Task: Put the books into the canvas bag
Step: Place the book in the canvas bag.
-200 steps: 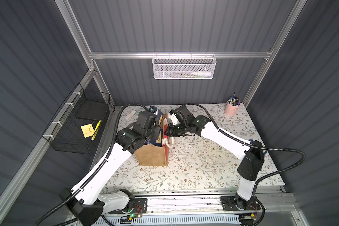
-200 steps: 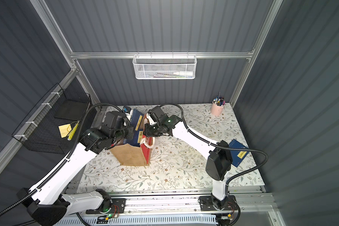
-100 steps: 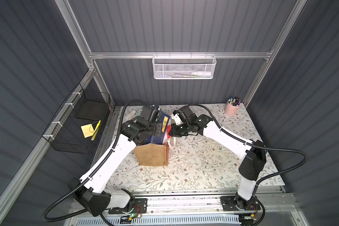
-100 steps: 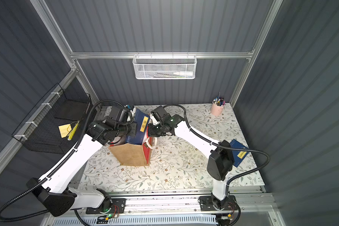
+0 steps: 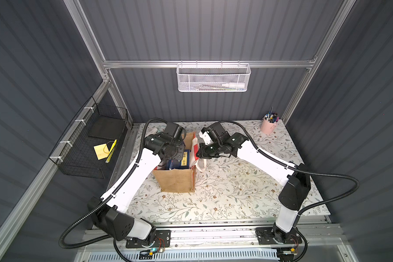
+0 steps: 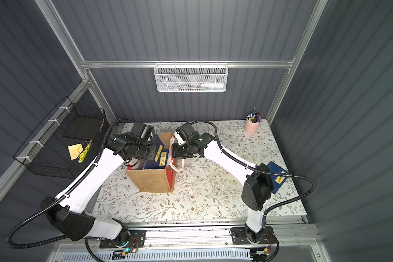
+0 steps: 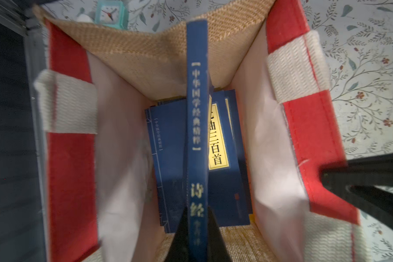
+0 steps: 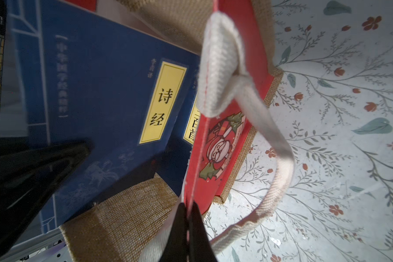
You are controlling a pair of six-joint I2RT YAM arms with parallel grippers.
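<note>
Closed in on three sides by dark grey ribbed wall panels, braced with aluminium posts and a crossbar. Floored with a tabletop in pale floral print — brightly lit. Hung with a white mesh basket on the back crossbar and a black wire basket along the side wall. Edged in front by a metal rail.

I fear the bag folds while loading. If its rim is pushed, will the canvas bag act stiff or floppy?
Probably fairly stiff: the canvas bag stands boxy, mouth open. Its red side panel looks thinner, its lining wrinkled near where the right gripper pinches the rim, so a push may fold it. The books lying inside likely steady it against tipping.
</note>
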